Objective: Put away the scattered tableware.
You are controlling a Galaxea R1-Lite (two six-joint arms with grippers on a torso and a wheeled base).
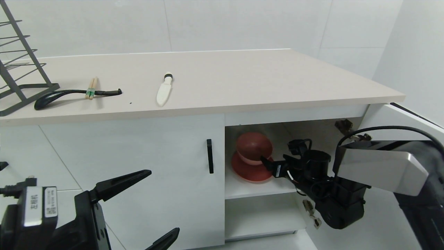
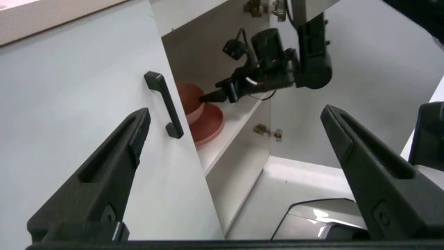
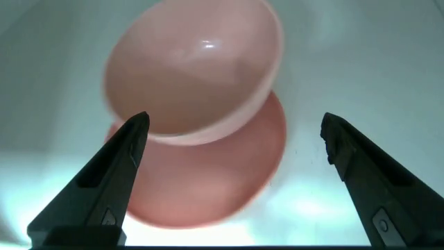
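On the cabinet's upper shelf a pink bowl [image 1: 252, 146] [image 3: 194, 76] rests tilted on a red plate [image 1: 248, 173] [image 3: 232, 177], its opening turned toward my right gripper [image 1: 274, 165] [image 3: 232, 125]. That gripper is inside the open cabinet, just short of the bowl, open and holding nothing. My left gripper [image 1: 163, 201] [image 2: 236, 118] hangs low before the closed cabinet door, open and empty. A black spoon [image 1: 59, 95], a pair of chopsticks [image 1: 92, 88] and a white knife [image 1: 164, 91] lie on the countertop [image 1: 242, 76].
A dark wire dish rack [image 1: 17, 69] stands at the counter's left end. The closed door carries a black handle [image 1: 209, 156] [image 2: 163, 104]. The right cabinet door [image 1: 399, 111] is swung open beside my right arm. A lower shelf [image 1: 260, 215] lies beneath.
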